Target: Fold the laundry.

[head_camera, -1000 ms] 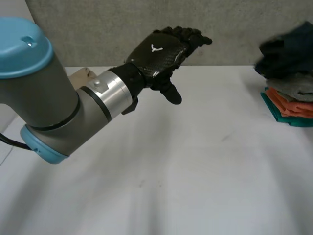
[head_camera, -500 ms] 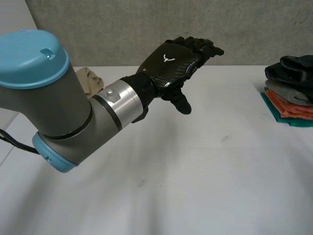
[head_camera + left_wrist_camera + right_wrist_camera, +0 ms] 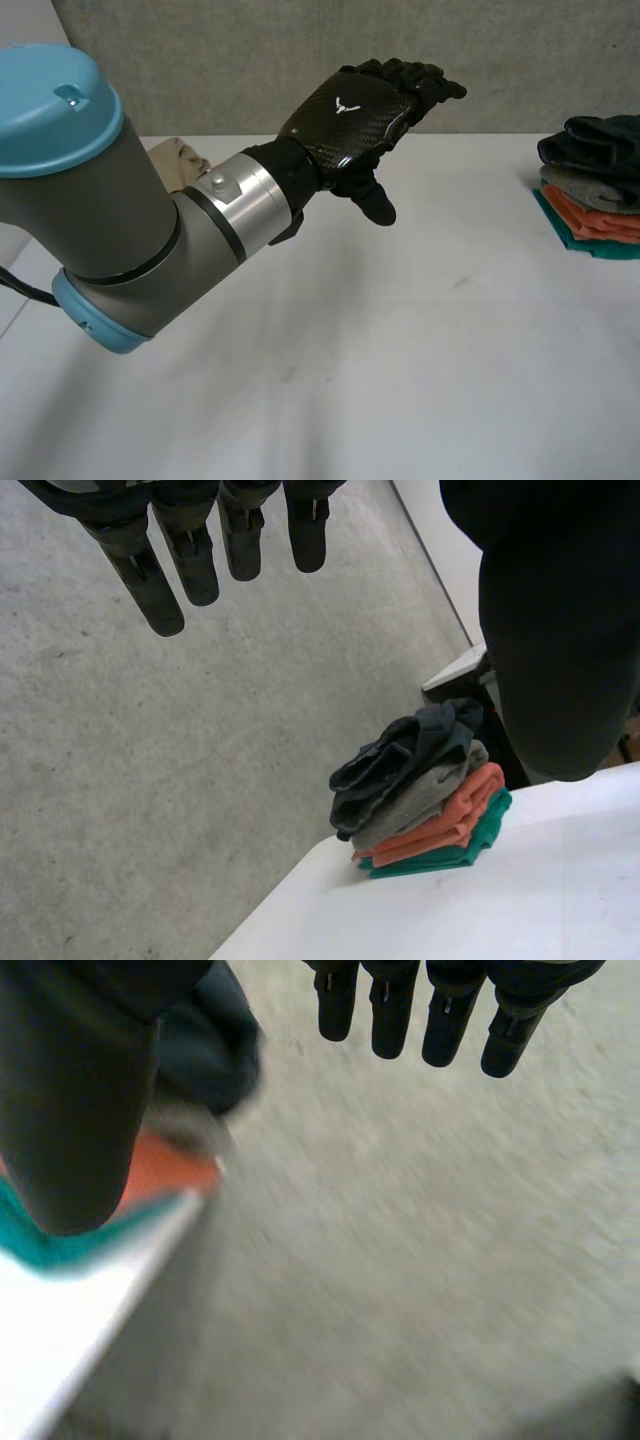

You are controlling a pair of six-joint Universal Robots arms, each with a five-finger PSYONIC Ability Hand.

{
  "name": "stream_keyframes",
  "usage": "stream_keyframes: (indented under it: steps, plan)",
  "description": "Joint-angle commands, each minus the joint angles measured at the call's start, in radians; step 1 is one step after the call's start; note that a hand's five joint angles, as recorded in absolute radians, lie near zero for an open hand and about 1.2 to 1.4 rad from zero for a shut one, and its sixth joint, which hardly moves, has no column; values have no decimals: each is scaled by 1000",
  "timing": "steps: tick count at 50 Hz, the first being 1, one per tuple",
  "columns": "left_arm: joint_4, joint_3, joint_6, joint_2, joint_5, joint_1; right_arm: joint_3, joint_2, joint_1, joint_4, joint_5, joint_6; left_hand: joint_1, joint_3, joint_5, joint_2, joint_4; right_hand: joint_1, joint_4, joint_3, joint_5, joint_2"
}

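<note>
As left fingers (image 3: 142, 575) hover, laundry (image 3: 420, 785) well apart

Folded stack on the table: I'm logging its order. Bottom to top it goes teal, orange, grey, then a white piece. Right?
No. The top piece of the stack is dark, not white; the left wrist view shows it. Teal, orange and grey below it are right.
</note>
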Motion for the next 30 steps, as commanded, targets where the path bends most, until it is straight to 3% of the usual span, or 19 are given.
stream_keyframes:
  steps: [1, 6, 11, 15, 19, 25, 30]
  plan:
    - [1, -2, 0, 35, -2, 5, -153, -34, -15, 108, 340, -312, 42, 27, -3, 44, 15, -57, -35, -38, -47, -41]
    - [9, 7, 0, 51, -28, 15, -150, -138, 113, -21, 341, -219, 48, 33, 3, 50, 21, -57, -35, -38, -47, -41]
    - [12, 24, 6, 61, -133, 64, -2, -310, 277, -200, 263, -78, 42, 27, -3, 44, 15, -57, -35, -38, -47, -41]
    - [15, 27, 24, 51, -194, 181, 202, -431, 474, -361, 125, 7, 42, 27, -3, 44, 15, -57, -35, -38, -47, -41]
    - [15, 34, 142, -9, -225, 334, 371, -479, 623, -441, 27, 7, 45, 30, 0, 47, 18, -57, -35, -38, -47, -41]
    - [14, 52, 369, -181, -200, 498, 508, -482, 783, -359, 2, -5, 13, -2, -32, 15, -14, -57, -35, -38, -47, -41]
    - [49, 118, 564, -389, -128, 598, 528, -430, 828, -102, 45, -97, 13, -2, -32, 15, -14, -57, -35, -38, -47, -41]
